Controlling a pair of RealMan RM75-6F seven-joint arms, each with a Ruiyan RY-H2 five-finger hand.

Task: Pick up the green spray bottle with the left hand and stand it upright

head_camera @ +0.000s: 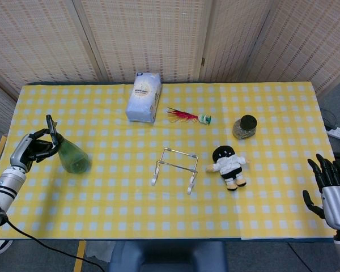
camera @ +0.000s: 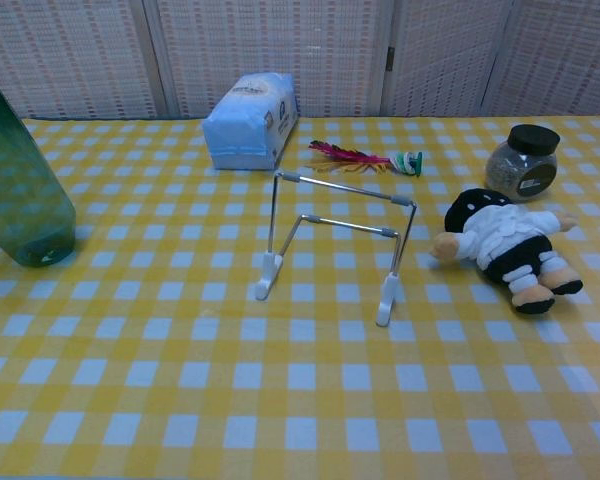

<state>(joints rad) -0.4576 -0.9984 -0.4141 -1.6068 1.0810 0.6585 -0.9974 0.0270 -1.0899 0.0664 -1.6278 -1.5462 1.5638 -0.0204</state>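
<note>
The green spray bottle (head_camera: pixel 72 156) is at the table's left side, its black nozzle pointing up and left. My left hand (head_camera: pixel 31 148) grips it around the neck and trigger. In the chest view only the bottle's green body (camera: pixel 22 190) shows at the left edge, its base on or just above the cloth; the hand is out of that frame. My right hand (head_camera: pixel 327 190) hangs off the table's right front corner, fingers apart, holding nothing.
On the yellow checked cloth (head_camera: pixel 119 192) lie a white-blue packet (head_camera: pixel 143 96), a feather toy (head_camera: pixel 187 117), a dark-lidded jar (head_camera: pixel 245 127), a wire rack (head_camera: pixel 174 169) and a plush doll (head_camera: pixel 228 165).
</note>
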